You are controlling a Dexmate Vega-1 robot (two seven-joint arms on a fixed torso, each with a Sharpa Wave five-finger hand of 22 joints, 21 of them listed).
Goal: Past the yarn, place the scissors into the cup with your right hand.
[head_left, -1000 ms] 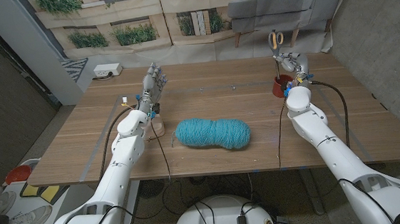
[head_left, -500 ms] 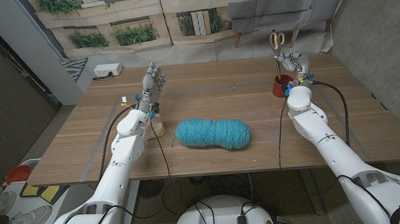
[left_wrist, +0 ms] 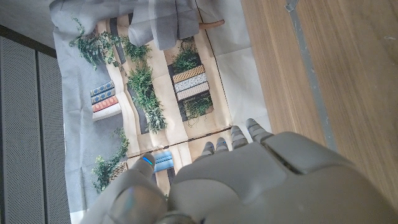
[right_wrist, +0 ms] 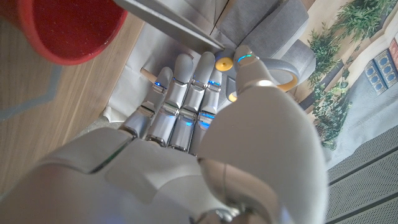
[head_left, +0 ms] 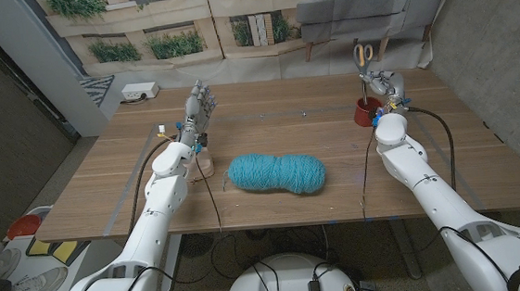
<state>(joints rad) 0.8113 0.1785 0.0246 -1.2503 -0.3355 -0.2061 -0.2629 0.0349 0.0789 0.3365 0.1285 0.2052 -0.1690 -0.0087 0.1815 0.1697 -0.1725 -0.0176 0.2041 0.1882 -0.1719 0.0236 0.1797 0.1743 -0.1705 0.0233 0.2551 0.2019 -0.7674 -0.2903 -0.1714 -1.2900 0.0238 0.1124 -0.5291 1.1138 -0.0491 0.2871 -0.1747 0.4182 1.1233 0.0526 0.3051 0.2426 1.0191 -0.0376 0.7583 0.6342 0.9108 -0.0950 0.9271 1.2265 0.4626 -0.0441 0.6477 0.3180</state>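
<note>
1. Right robot hand (head_left: 384, 86) at far right of bench (head_left: 274, 209), fingers closed on scissors (head_left: 362, 56); yellow handles up, blades down toward red cup (head_left: 365, 111).
2. Scissors held above cup, just behind it in head view. Tips inside rim or not: cannot tell. Judged as lowering step, drop not yet made.
3. Risk: tips off the opening at release, so blades hit rim and scissors fall on bench or off far edge. Cause: cup sits close to bench edge, little margin.
4. Risk: light cup tipped by a sideways nudge from blades or fingers on descent. Straight-down entry needed.
5. Risk: early release from height, scissors bounce out or knock cup over.
6. Right wrist view: cup rim (right_wrist: 68, 37) near fingers (right_wrist: 180, 106), handle loop (right_wrist: 283, 78) caught in fingers. Grip looks partial; slip or rotation possible.
7. Teal yarn (head_left: 276, 173) mid-bench, well apart from cup, not in the path.
8. Left robot hand (head_left: 198, 111) upright at far left of bench, fingers apart, holding nothing. No interference.
9. Cable along right arm near cup; snag unlikely.
</note>
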